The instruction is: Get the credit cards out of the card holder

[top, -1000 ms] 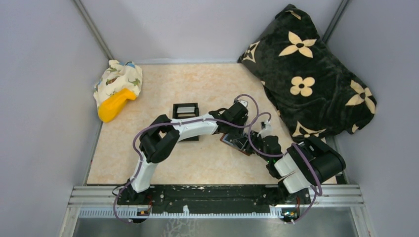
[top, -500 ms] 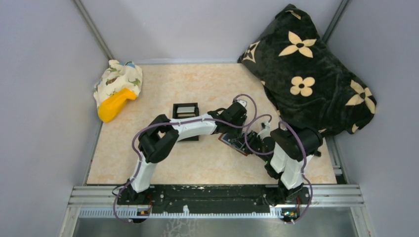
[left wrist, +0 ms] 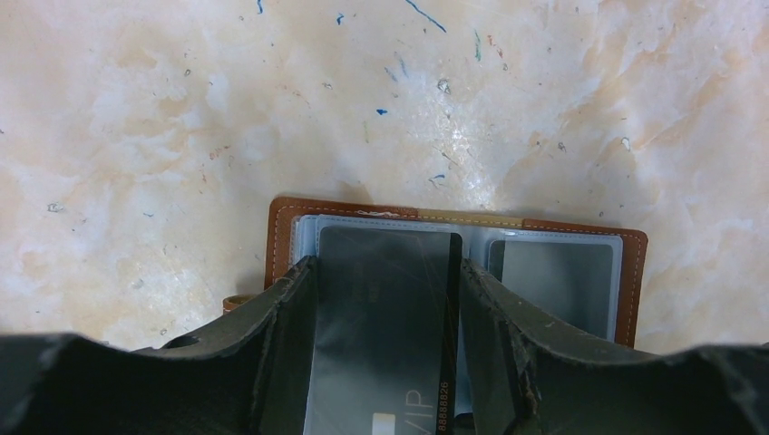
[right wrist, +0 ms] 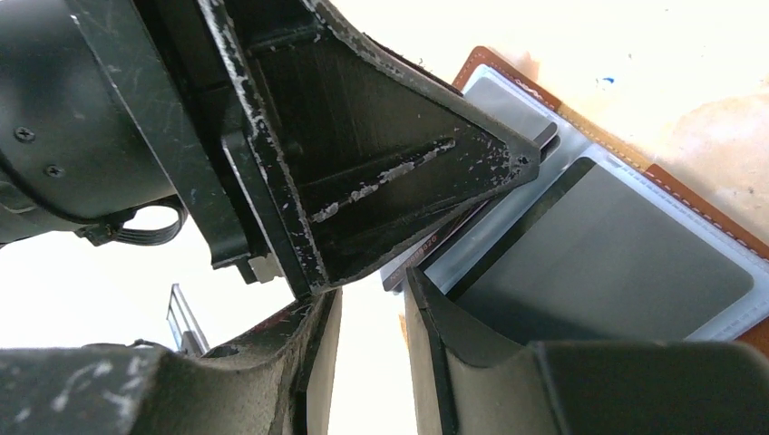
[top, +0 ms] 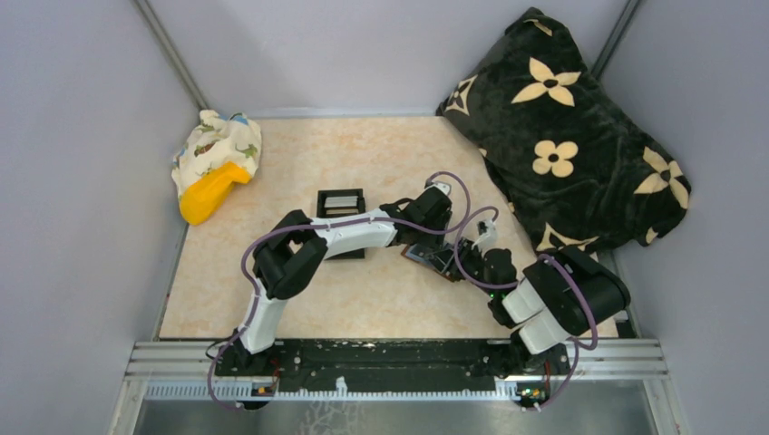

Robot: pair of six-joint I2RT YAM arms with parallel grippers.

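Since half a second ago the right arm (top: 567, 294) has dropped its elbow back toward the near right corner, where it was a second ago. The left arm (top: 349, 234) and the card holder (top: 436, 260) have stayed put. The card holder lies open on the table (top: 209, 290), right of centre, with its blue-grey sleeves facing up. The left gripper (left wrist: 388, 272) is spread to the width of a dark card (left wrist: 381, 308) on one page, a finger along each long edge. Whether it clamps the card I cannot tell. The right gripper (right wrist: 370, 304) is nearly closed, with bare table showing through the slit and one finger lying over the other page. Whether it pinches anything I cannot tell. A black flowered blanket (top: 571, 136) lies near the holder's far right and a black tray (top: 340, 201) to its left. Bare tabletop runs near and left of the holder.
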